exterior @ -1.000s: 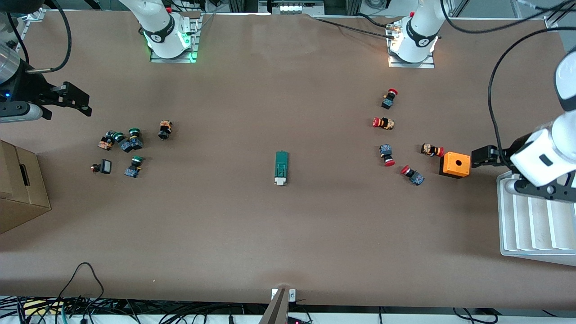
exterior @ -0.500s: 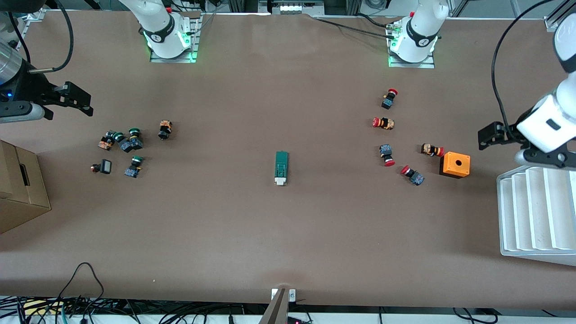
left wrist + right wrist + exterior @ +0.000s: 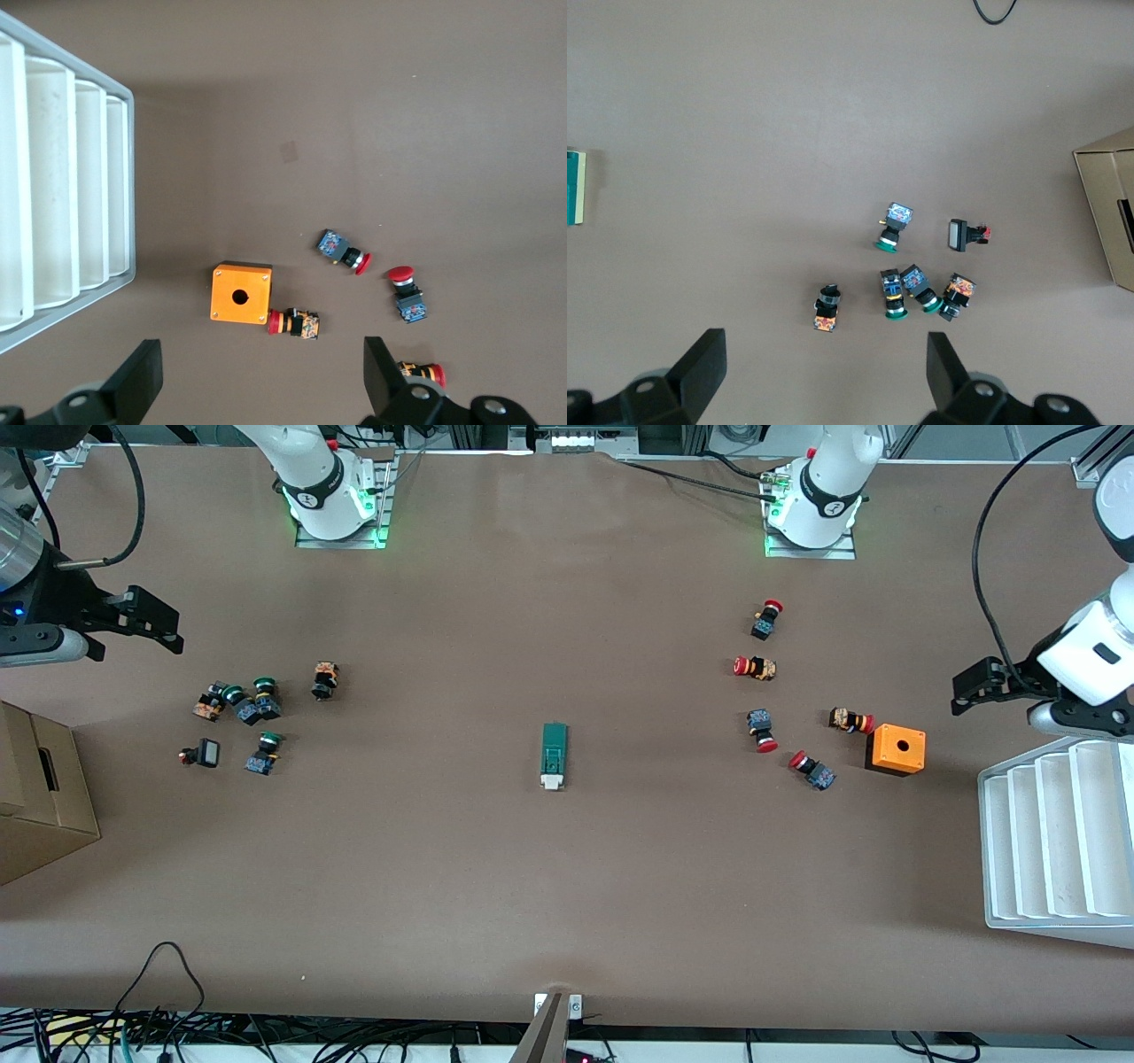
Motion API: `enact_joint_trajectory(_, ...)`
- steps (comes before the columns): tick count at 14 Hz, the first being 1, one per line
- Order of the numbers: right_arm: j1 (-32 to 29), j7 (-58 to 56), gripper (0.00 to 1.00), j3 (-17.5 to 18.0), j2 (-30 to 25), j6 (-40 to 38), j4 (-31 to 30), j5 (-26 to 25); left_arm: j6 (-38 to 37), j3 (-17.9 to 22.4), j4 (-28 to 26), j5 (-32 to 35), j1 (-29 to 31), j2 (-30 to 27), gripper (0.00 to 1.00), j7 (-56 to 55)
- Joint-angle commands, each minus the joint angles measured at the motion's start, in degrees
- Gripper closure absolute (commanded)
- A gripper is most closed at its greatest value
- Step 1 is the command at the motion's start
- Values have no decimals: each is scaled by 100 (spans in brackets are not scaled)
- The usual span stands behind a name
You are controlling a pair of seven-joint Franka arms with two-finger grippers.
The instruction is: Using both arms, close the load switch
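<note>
The load switch (image 3: pixel 554 755), a narrow dark-green block with a white end piece, lies flat at the middle of the table, its white end toward the front camera. Only its edge shows in the right wrist view (image 3: pixel 574 188). My left gripper (image 3: pixel 964 691) hangs open over bare table beside the orange box, far from the switch; its jaws (image 3: pixel 261 379) hold nothing. My right gripper (image 3: pixel 166 627) hangs open over the table at the right arm's end, above the green-capped buttons, and it too is empty (image 3: pixel 826 370).
An orange box with a hole (image 3: pixel 897 748) and several red-capped buttons (image 3: pixel 756 667) lie toward the left arm's end, next to a white ribbed tray (image 3: pixel 1054 841). Several green-capped buttons (image 3: pixel 252 708) and a cardboard box (image 3: pixel 35 797) sit toward the right arm's end.
My left gripper has drawn away from the orange box toward its own end of the table, off the white tray. The right arm has barely moved, and the switch lies as before.
</note>
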Motion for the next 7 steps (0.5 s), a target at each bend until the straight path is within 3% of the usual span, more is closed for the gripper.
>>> enact_joint_trajectory(1, 23, -42, 0, -5, 48, -120, 143, -50, 7, 77, -181, -125, -115, -221, 0, -527)
enact_joint_trajectory(7, 23, -50, 0, -5, 56, -120, 152, -68, -20, 24, -199, -116, -115, -203, 0, -610)
